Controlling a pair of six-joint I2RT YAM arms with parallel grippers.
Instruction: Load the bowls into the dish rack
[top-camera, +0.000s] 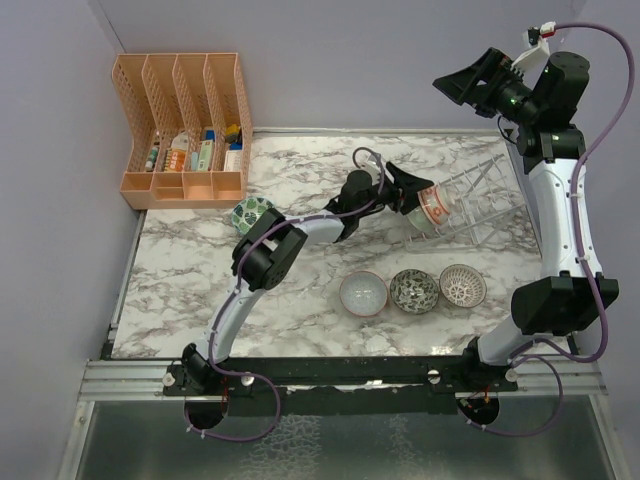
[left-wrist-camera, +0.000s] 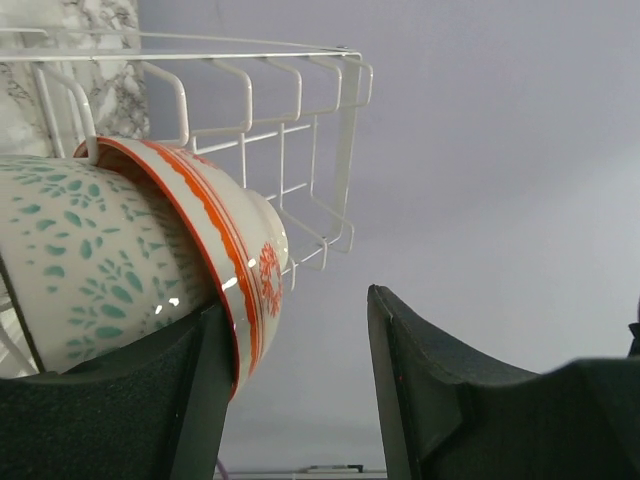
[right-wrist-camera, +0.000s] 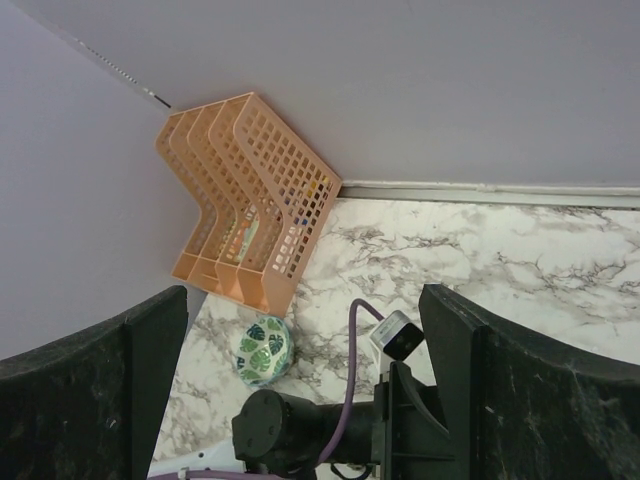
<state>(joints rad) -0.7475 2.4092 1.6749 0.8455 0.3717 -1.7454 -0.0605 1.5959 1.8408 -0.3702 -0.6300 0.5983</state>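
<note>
Left hand (left-wrist-camera: 295, 305), half open, touches the red-orange bowl (left-wrist-camera: 225, 250) at the dish rack (top-camera: 478, 200); right hand (right-wrist-camera: 303, 293) wide open.

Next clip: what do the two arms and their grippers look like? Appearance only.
The left arm and right arm both have white link shells with black joint housings, and a purple cable runs along each. The left gripper and right gripper have broad, matte black, wedge-shaped fingers. A green light glows at the right wrist.

Left arm stretched low, forward and rightward; black two-finger left gripper (top-camera: 418, 192) jaws parted. Right arm upright, wrist raised high; black right gripper (top-camera: 458, 85) jaws spread wide, aimed left.
</note>
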